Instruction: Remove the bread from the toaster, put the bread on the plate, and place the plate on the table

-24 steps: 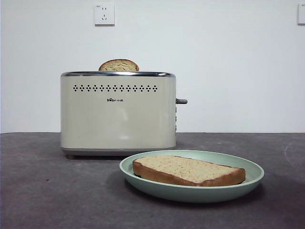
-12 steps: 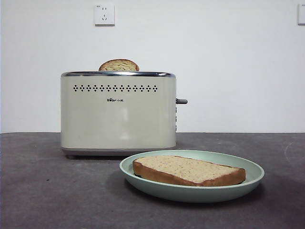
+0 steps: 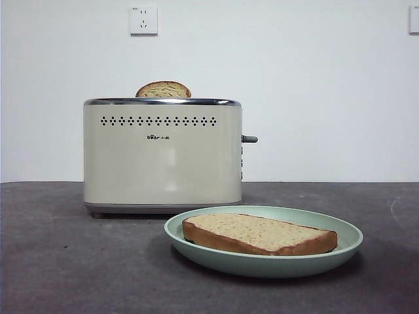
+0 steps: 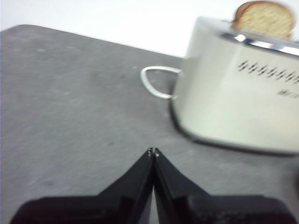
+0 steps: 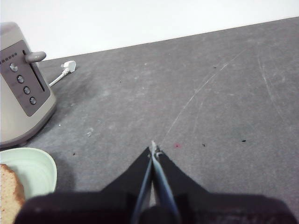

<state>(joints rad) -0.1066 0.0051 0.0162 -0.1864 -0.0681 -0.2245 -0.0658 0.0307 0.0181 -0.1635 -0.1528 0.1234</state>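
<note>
The bread (image 3: 259,233) lies flat on the mint-green plate (image 3: 340,248), which rests on the dark grey table (image 3: 65,261) in front of the cream toaster (image 3: 162,154). A second slice's domed top (image 3: 163,89) pokes out of the toaster's slot. My left gripper (image 4: 153,151) is shut and empty above bare table, off to the side of the toaster (image 4: 238,88). Empty too, my shut right gripper (image 5: 153,145) hovers over the table to the lever side of the toaster (image 5: 21,88), with the plate's rim (image 5: 44,168) and a bread corner (image 5: 9,191) at the picture's edge. Neither arm shows in the front view.
A white power cord (image 4: 152,84) loops on the table behind the toaster, and its plug (image 5: 67,67) lies near the back edge. A wall socket (image 3: 143,19) sits on the white wall above.
</note>
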